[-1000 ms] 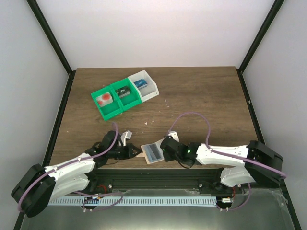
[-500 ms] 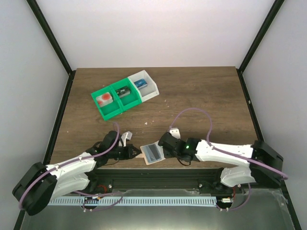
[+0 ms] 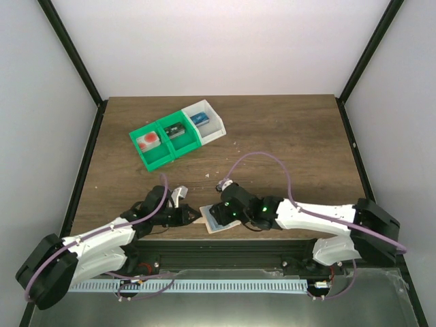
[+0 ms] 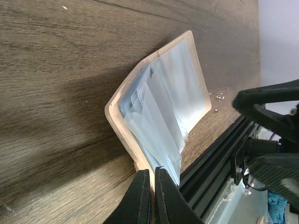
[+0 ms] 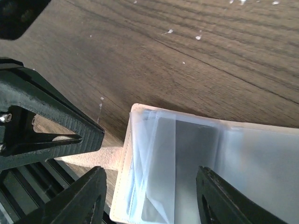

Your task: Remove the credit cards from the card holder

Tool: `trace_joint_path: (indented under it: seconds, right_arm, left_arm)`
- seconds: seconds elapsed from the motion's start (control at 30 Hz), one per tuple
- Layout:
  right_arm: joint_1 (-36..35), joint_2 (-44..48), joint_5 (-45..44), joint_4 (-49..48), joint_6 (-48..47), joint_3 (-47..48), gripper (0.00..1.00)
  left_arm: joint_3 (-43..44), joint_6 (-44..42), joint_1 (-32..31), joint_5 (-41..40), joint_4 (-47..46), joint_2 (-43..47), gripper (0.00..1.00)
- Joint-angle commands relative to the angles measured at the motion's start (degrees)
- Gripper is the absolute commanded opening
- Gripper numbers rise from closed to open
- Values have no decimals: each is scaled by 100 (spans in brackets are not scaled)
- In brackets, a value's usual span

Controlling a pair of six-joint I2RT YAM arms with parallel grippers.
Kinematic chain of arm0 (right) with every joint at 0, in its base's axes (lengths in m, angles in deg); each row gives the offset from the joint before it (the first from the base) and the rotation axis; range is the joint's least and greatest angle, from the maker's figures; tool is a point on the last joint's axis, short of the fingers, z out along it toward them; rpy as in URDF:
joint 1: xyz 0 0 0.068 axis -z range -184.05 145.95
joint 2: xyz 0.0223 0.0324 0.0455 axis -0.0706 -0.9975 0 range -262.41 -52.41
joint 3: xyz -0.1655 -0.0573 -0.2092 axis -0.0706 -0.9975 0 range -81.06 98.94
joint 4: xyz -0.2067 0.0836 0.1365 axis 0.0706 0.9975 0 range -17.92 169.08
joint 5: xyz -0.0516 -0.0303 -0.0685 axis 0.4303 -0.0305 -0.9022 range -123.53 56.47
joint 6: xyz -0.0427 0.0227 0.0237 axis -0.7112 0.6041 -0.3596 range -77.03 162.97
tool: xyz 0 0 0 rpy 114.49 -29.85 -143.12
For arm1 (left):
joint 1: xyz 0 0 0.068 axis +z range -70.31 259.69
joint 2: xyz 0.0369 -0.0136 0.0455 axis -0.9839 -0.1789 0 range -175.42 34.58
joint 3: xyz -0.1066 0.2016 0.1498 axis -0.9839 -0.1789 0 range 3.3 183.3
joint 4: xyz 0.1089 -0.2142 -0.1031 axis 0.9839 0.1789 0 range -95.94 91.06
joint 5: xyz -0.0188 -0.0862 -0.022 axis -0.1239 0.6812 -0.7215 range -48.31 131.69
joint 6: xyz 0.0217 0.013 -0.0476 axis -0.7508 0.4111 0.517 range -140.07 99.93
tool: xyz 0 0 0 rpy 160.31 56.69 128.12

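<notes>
The dark wood-grain table (image 3: 286,136) fills the middle of the overhead view, with two white-and-black arms reaching in from the bottom edge. At upper left stands a row of three open plastic bins (image 3: 163,159), two green and one white, each with one small item inside. One flat pale blue-grey folding card holder with tan edging (image 3: 211,225) lies spread open at bottom centre, at the table's near edge.

Over the last second the right tool (image 3: 221,210) has slid leftward from beside the holder to directly above it, hiding most of it from overhead. I judge the reach is still under way and the pick is yet to start. In its wrist view the right tool (image 5: 150,172) has its fingers spread wide, straddling a clear pocket and gripping nothing. The left tool (image 4: 152,179) is pinched narrow on the holder's tan edge, holding the whole holder.

The thin blue credit cards (image 5: 196,156) are inside the holder. One darker rectangle shows through the pocket, and layered sleeves hide how many more there are.
</notes>
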Motion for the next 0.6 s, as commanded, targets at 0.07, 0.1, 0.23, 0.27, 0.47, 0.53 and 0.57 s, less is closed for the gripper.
trace_joint_path:
  seconds: [0.07, 0.1, 0.23, 0.27, 0.47, 0.53, 0.57]
  right_arm:
    - [-29, -539, 236, -596, -573, 80, 56]
    - [-30, -625, 234, -621, -608, 83, 57]
    - [-37, -887, 239, -766, -672, 33, 57]
    - [-41, -937, 234, -812, -670, 8, 56]
    - [-58, -1128, 217, -941, -678, -68, 56]
    - [-57, -1220, 180, -930, -679, -65, 57]
    - [-56, -1257, 154, -916, -673, -63, 57]
  left_arm:
    - [104, 59, 6, 53, -131, 103, 0]
    - [108, 58, 6, 66, -138, 103, 0]
    - [99, 73, 6, 79, -123, 131, 0]
    - [91, 82, 9, 75, -123, 144, 0]
    - [82, 98, 7, 75, -122, 181, 0]
    - [88, 91, 13, 77, -118, 184, 0]
    - [93, 90, 7, 79, -118, 193, 0]
